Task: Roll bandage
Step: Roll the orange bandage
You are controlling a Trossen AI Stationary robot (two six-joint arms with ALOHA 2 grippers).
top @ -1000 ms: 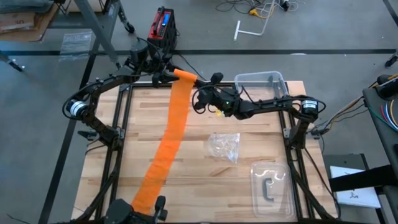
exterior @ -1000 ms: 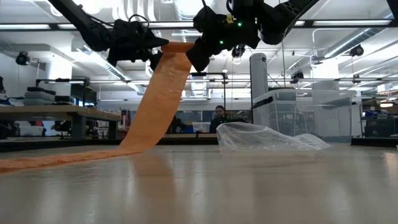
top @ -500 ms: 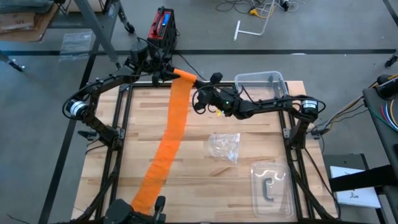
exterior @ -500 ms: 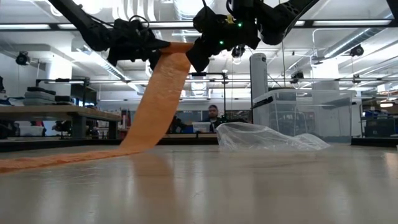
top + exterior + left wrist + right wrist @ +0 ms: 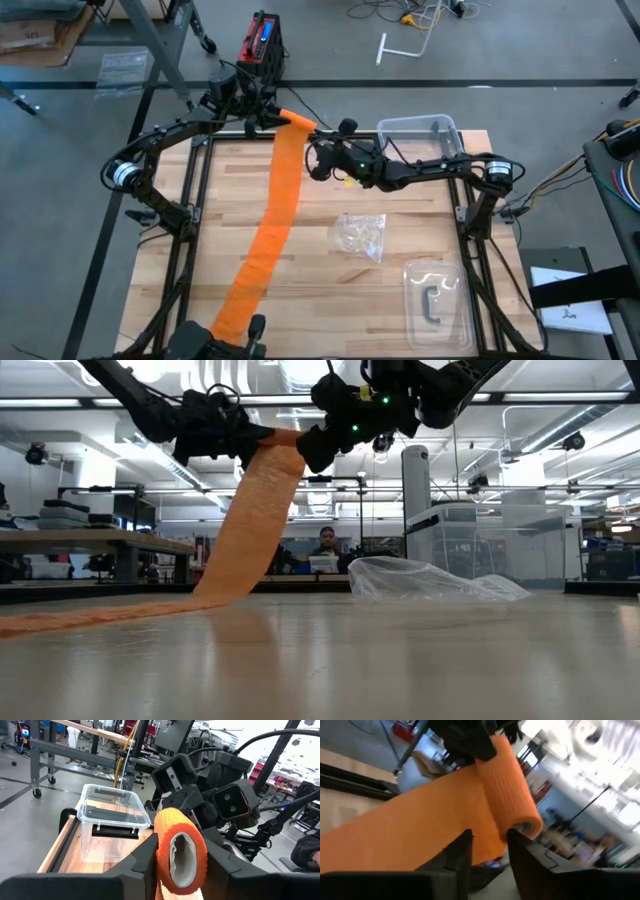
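The orange bandage is partly rolled: a small roll (image 5: 297, 122) is held up above the table's far edge. Its loose strip (image 5: 275, 215) slopes down from the roll to the wooden table (image 5: 330, 300) and lies flat out to the near edge (image 5: 230, 318). My left gripper (image 5: 272, 120) is shut on the roll (image 5: 180, 850). My right gripper (image 5: 316, 160) is open, right beside the roll's end toward the table's right. In the right wrist view its fingers (image 5: 462, 855) stand just short of the roll (image 5: 510, 785). My left gripper pinches the roll's curved outer wall (image 5: 159, 851) between its two fingers, one on each side, with the roll's hollow end facing back along the fingers. The roll is lifted clear of the table. The strip hangs from it fairly straight down to the table top (image 5: 215, 590). Whether my right gripper touches the roll's end (image 5: 527, 827) cannot be told.
A crumpled clear plastic wrapper (image 5: 362, 235) lies right of the strip at mid table. A clear plastic box (image 5: 420, 135) stands at the far right. A clear plastic box lid with a grey handle (image 5: 435, 300) lies near right. A person shows beyond the table (image 5: 325, 555).
My right gripper has edged a little toward the roll, toward the table's left and far side. The roll and the strip have kept still in my left gripper.
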